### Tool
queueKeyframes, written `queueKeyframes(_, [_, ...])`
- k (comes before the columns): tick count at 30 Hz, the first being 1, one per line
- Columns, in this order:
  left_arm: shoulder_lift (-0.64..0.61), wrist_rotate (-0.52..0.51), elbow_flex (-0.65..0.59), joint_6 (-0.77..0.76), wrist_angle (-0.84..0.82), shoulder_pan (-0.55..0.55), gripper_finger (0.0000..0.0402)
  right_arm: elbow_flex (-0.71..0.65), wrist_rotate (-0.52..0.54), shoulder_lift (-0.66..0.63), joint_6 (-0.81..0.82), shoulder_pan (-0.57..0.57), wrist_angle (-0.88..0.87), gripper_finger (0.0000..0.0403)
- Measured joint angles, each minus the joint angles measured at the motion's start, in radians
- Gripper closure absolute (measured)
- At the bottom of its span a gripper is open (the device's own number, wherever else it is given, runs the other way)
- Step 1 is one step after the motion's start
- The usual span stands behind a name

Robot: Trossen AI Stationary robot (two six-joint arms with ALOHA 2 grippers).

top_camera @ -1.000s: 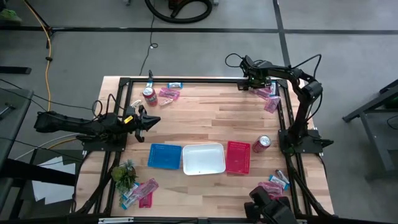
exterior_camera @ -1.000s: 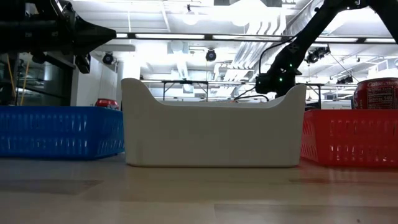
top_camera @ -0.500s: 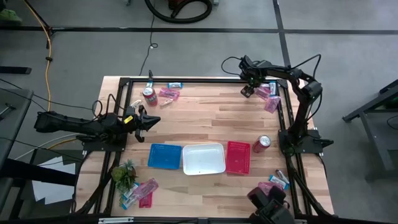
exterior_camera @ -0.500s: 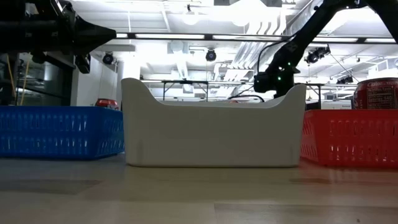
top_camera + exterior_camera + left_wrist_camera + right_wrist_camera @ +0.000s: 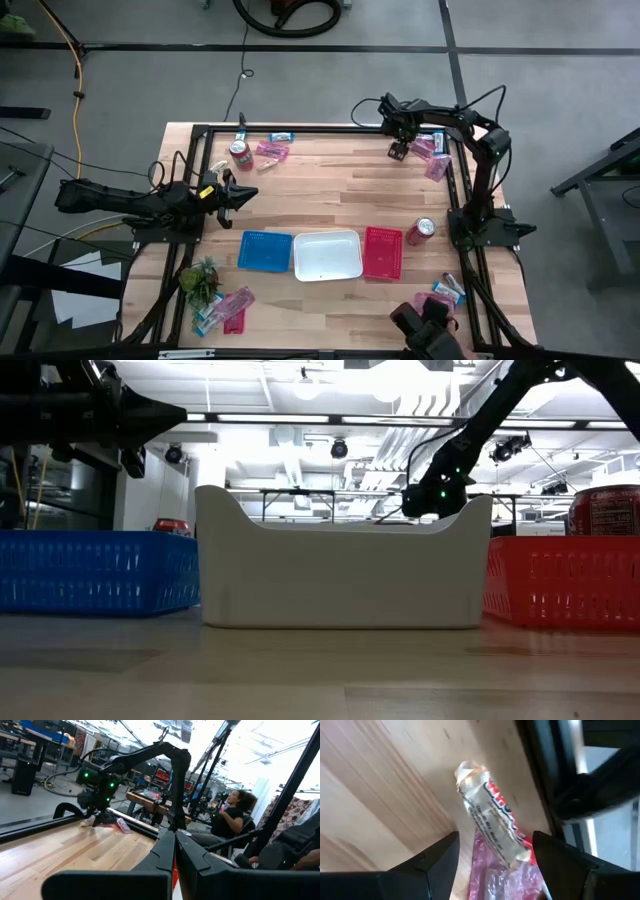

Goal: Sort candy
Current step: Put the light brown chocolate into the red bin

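Candy lies in small heaps at the table's corners: far right (image 5: 433, 155), far left (image 5: 272, 150), near left (image 5: 228, 305), near right (image 5: 445, 292). My right gripper (image 5: 398, 148) hangs open over the far-right heap, pointing steeply down. In its wrist view a cream-wrapped sweet with red print (image 5: 490, 827) lies partly on a pink packet (image 5: 497, 875). The two fingers (image 5: 437, 862) stand on either side, apart from it. My left gripper (image 5: 245, 193) waits shut above the table's left side.
A blue tray (image 5: 265, 250), a white tray (image 5: 327, 254) and a red tray (image 5: 383, 252) stand in a row near the front. Red soda cans stand at far left (image 5: 240, 153) and right (image 5: 421, 231); a green plant (image 5: 200, 280) near left. Black frame rails border the table.
My right gripper has rolled about its own pointing line above the far-right candy heap, and its head has swung slightly toward the table's left. Its fingers stay open. The candy has not moved.
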Motion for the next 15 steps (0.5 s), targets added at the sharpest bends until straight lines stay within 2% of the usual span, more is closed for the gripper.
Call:
queueKeyframes(3, [0.0, 0.0, 0.0, 0.0, 0.0, 0.0, 0.0401, 0.003, 0.05, 0.023, 0.003, 0.013, 0.003, 0.016])
queueKeyframes(6, [0.0, 0.0, 0.0, 0.0, 0.0, 0.0, 0.0401, 0.004, 0.077, 0.031, 0.004, 0.03, 0.002, 0.0189])
queueKeyframes(9, [0.0, 0.0, 0.0, 0.0, 0.0, 0.0, 0.0401, 0.012, 0.082, 0.035, 0.004, 0.046, -0.011, 0.0253])
queueKeyframes(13, [0.0, 0.0, 0.0, 0.0, 0.0, 0.0, 0.0401, 0.054, 0.068, 0.038, 0.004, 0.072, -0.016, 0.0368])
queueKeyframes(15, [0.0, 0.0, 0.0, 0.0, 0.0, 0.0, 0.0401, 0.086, 0.044, 0.037, 0.007, 0.086, -0.04, 0.0383])
